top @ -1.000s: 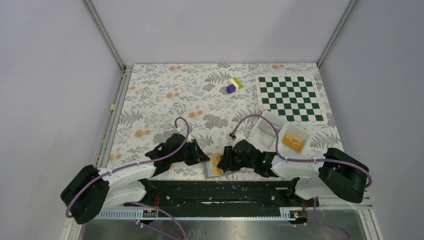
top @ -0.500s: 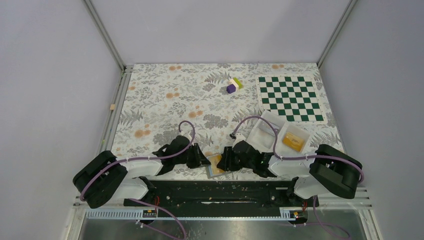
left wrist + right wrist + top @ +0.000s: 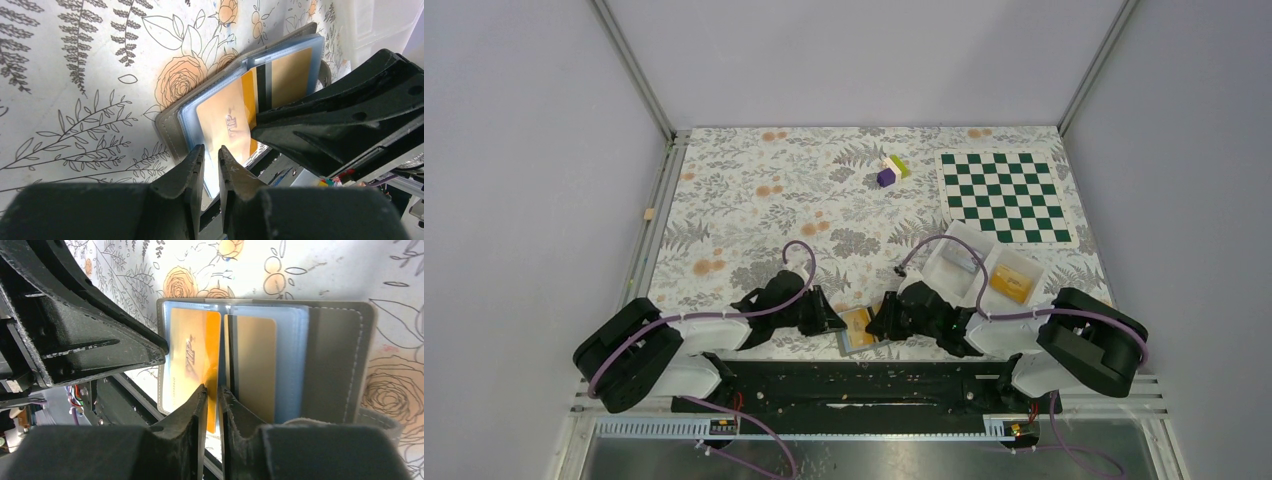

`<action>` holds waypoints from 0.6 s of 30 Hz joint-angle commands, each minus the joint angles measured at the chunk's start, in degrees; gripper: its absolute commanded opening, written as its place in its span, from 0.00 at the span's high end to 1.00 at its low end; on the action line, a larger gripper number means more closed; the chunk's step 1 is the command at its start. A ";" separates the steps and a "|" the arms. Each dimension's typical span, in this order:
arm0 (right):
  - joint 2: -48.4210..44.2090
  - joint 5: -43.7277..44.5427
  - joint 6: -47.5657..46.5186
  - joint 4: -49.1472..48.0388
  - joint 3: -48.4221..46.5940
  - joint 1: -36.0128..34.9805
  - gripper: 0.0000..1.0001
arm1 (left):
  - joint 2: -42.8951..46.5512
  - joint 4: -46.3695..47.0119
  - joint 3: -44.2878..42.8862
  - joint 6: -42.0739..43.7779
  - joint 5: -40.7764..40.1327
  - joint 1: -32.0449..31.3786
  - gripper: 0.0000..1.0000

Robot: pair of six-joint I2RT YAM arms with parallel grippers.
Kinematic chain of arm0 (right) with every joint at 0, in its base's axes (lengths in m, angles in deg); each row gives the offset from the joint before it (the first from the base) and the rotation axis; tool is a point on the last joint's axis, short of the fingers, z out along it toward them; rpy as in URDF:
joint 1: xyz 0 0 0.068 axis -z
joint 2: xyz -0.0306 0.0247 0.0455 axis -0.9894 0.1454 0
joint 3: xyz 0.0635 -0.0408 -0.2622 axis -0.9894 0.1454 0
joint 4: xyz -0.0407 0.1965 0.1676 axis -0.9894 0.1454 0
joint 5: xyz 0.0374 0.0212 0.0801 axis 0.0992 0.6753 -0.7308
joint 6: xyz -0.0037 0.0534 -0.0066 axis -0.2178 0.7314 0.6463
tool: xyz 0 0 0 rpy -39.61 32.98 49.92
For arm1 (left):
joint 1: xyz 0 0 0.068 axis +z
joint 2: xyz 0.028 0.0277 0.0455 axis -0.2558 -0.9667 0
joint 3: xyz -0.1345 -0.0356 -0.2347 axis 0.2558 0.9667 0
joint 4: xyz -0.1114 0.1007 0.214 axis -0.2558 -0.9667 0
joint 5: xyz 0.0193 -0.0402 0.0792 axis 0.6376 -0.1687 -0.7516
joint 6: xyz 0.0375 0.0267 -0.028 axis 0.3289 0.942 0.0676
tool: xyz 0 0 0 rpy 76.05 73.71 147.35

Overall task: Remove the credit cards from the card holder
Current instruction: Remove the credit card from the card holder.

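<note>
From above, the card holder (image 3: 856, 332) is a small patch at 6 o'clock on the floral table (image 3: 754, 190), at its near edge. The left gripper (image 3: 832, 320) is at the holder's 9 o'clock and the right gripper (image 3: 876, 325) at its 3 o'clock. A divided white tray (image 3: 962, 232) lies toward 2 o'clock.

Only the wrist views show the holder lying open, with 2 cards in light-blue sleeves: an orange card (image 3: 192, 355) and a tan card (image 3: 255, 365) with a dark stripe. The right wrist view also shows a grey stitched flap, which the right gripper blocks in the left wrist view.

Each gripper's fingers are nearly pressed together, leaving a thin slit. The left tips are at the holder's left edge, the right tips over its middle, between the two cards. I cannot tell whether either nips a sleeve or a card. The printing on the orange card is blurred.
</note>
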 commanded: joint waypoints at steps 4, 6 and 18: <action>1.30 -4.40 2.04 -7.59 3.45 2.55 0.81 | -1.54 -1.24 -0.01 1.56 -0.71 -0.20 0.83; 2.21 -5.81 2.76 -9.91 3.79 3.07 0.81 | -1.63 -1.28 -0.01 1.56 -0.74 -0.21 0.83; 10.33 -13.02 7.62 -25.69 6.16 5.74 0.87 | -1.94 -1.70 -0.33 1.64 -0.48 -0.25 0.83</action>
